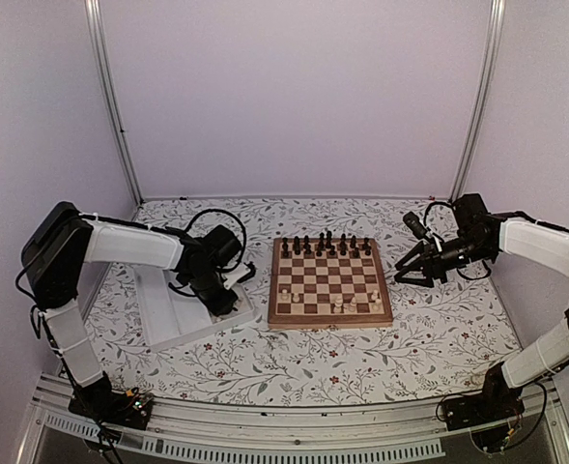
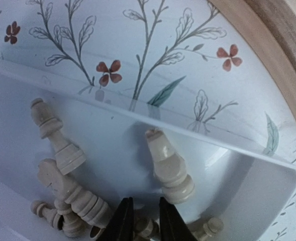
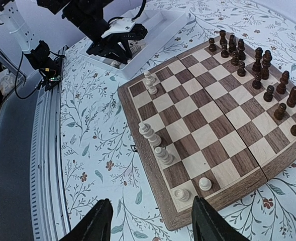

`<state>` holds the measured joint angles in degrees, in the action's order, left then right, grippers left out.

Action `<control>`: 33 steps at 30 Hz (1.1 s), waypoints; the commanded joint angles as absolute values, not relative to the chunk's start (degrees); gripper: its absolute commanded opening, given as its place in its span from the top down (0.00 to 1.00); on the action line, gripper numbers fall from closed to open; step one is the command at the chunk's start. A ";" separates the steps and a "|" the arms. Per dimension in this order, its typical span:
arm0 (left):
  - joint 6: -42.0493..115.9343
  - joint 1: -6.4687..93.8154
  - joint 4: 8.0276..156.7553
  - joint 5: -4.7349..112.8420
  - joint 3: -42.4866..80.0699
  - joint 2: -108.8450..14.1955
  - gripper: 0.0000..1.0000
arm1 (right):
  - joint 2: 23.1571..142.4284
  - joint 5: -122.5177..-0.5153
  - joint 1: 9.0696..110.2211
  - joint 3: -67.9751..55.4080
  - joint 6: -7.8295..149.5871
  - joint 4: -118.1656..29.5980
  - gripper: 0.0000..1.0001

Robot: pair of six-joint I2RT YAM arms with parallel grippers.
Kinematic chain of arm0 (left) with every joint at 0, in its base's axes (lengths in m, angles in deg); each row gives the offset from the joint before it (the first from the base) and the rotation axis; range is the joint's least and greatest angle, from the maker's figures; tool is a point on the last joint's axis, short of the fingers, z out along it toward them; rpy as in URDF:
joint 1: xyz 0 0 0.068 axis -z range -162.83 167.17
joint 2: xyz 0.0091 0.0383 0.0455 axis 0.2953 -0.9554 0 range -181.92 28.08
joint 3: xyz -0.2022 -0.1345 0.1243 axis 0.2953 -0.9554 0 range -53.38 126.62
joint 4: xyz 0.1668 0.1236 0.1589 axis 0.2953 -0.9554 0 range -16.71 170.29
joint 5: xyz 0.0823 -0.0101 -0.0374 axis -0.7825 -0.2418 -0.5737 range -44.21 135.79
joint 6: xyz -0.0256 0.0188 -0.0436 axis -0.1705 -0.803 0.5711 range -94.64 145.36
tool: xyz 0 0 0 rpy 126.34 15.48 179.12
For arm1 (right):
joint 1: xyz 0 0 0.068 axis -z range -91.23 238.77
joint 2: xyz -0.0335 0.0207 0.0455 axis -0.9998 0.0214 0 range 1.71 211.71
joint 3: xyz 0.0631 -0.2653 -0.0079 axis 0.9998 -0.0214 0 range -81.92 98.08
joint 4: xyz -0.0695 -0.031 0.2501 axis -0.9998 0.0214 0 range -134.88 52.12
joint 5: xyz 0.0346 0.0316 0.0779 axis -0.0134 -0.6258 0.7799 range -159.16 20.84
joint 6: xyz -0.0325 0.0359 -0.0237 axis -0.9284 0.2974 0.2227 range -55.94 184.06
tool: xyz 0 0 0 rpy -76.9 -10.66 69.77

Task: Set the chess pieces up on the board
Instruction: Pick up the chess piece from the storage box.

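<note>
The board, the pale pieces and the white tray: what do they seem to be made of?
The board looks like wood, satin finish: grain shows in the dark and pale squares and the brown frame. The pale pieces look like turned light wood or cream plastic, smooth with a slight sheen; I cannot tell which. The tray appears to be moulded white plastic: thin, smooth, rounded walls.

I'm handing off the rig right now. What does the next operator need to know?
Left end effector: down in the white tray, fingers narrow, among lying pale pieces; not clear if one is gripped.
Right end effector: open, empty, hovering off the board's right side.
Done: dark pieces stand on the far rows; a few pale pieces stand on the near rows.
Left: the rest of the pale pieces, still in the tray.
</note>
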<state>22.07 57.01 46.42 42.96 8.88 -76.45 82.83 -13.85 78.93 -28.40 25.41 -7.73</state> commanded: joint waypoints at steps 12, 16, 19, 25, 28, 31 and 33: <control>25.18 55.09 43.41 50.70 11.46 -79.54 0.70 | 84.01 -13.38 77.22 -25.99 24.60 -6.56 0.44; 26.35 55.05 39.76 48.33 13.22 -82.89 0.76 | 83.48 -13.78 77.17 -26.53 24.69 -6.69 0.44; 25.86 55.05 39.07 48.39 12.76 -83.74 0.81 | 83.19 -13.79 77.13 -26.63 24.78 -6.87 0.44; 24.24 55.32 40.82 52.60 12.39 -82.01 0.93 | 84.68 -13.29 76.49 -24.96 24.54 -6.11 0.44; 23.81 55.25 41.82 51.70 11.99 -78.04 0.96 | 85.81 -13.69 74.82 -22.45 24.34 -4.99 0.45; 23.80 55.23 44.28 51.41 10.79 -72.00 0.98 | 87.54 -14.27 73.36 -17.88 25.45 -4.45 0.47; 24.46 55.21 46.39 51.61 10.01 -68.09 0.99 | 89.24 -14.93 72.31 -13.66 28.05 -4.26 0.49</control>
<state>24.54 55.61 43.38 50.74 11.26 -76.36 87.07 -14.29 74.10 -20.64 25.52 -5.00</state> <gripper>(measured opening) 0.171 0.522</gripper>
